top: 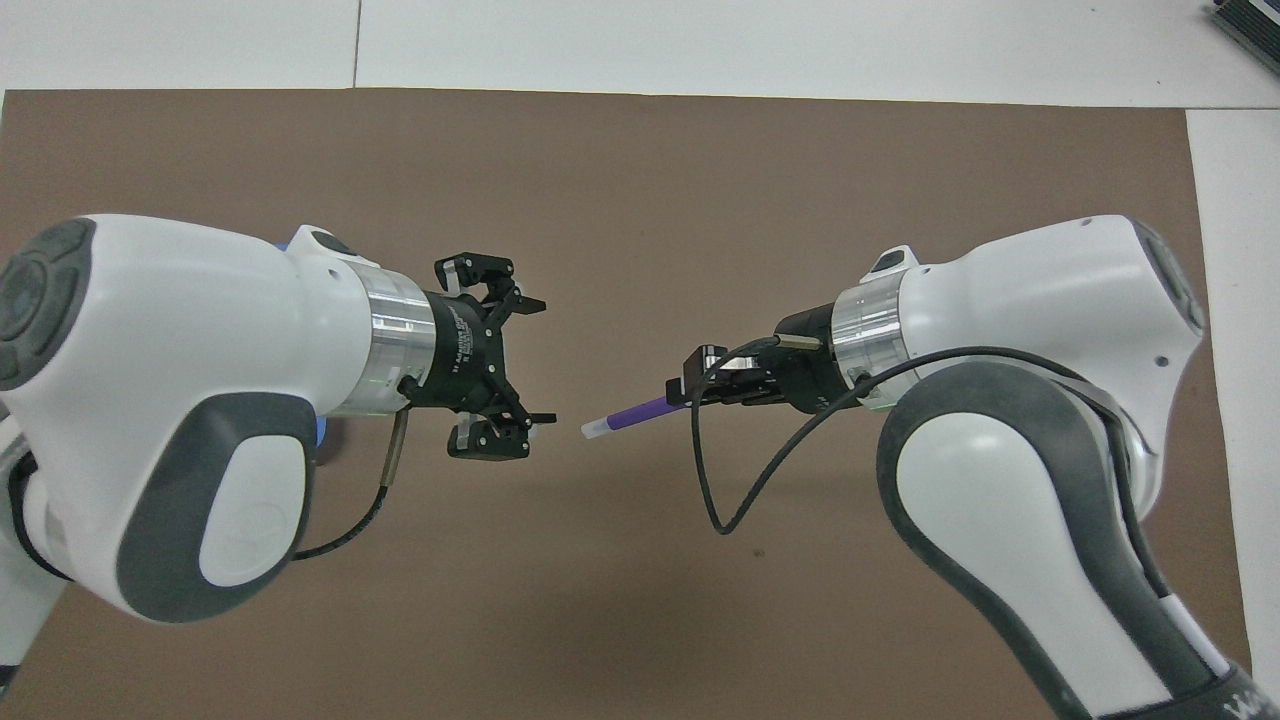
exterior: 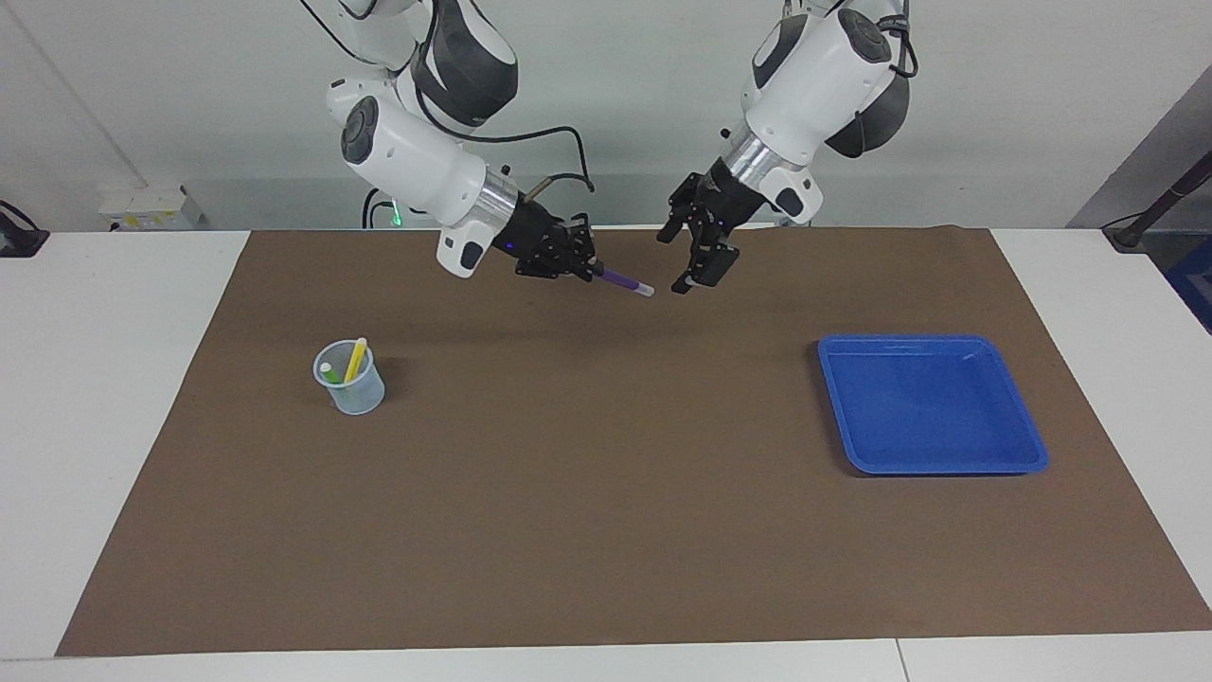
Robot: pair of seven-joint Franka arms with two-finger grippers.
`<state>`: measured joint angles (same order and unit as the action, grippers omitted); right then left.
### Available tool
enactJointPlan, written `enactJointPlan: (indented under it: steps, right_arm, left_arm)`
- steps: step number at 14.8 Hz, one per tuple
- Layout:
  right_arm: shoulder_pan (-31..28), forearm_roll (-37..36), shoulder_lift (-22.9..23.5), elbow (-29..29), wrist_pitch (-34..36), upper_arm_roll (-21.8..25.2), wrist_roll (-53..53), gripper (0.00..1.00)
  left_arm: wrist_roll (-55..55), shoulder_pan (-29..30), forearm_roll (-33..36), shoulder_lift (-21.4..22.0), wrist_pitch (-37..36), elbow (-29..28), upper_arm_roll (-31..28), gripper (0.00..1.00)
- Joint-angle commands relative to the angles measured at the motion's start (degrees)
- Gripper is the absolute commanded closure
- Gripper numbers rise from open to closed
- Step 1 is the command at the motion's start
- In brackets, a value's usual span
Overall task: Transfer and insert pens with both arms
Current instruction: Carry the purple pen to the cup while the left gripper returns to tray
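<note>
Right pincer (exterior: 595, 268): clamped on the purple pen (exterior: 627, 282), raised over the brown mat (exterior: 606, 530) near its middle.
Purple pen: gripped at its coloured end, lying nearly level in the air, its pale tip pointing at the left pincer (exterior: 696, 260) (a small gap of air separates tip and pincer).
Left pincer: fingers spread wide, gripping nothing, raised over the mat just beside the pen's pale tip; in the overhead view the 2 fingers (top: 478, 272) stand well apart, facing the pen.
Cup (exterior: 350, 379): clear, upright on the mat toward the right arm's end of the table, about as far from the robots as the pincers.
Yellow pen (exterior: 355, 359): standing tilted in the cup, its top leaning above the rim.
Green pen (exterior: 330, 373): also in the cup, sitting lower (only its upper part shows through the wall).
Blue tray (exterior: 933, 464): flat on the mat toward the left arm's end of the table, well apart from the cup.
Mat: brown sheet covering most of the white table.
</note>
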<state>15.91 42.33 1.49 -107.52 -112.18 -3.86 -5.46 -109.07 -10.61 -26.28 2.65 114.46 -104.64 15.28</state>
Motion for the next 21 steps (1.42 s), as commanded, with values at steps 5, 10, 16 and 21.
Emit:
enactJointPlan:
  steps: [5, 10, 16, 21]
  right_arm:
    - [-5.1, -16.6, -3.5, 1.1, 6.1, -0.3, -0.3, 1.0]
    - [-5.8, -31.0, -5.3, 1.3, 9.3, -0.2, 0.0, 1.0]
    - [-9.7, -42.1, -6.7, 1.4, 11.0, -0.3, 5.5, 1.0]
    - [-15.1, -46.1, -6.7, 0.9, 10.1, -0.4, 13.0, 1.0]
  left_arm:
    - [23.3, 15.1, 5.7, 1.8, -9.9, 0.6, 0.1, 0.0]
    - [37.8, 22.3, 11.8, 1.8, -12.1, 1.2, 0.1, 0.0]
    - [47.5, 22.9, 16.6, 1.9, -10.8, 1.0, -1.7, 0.0]
    - [48.9, 21.0, 17.2, 1.7, -7.9, 1.0, -3.3, 0.0]
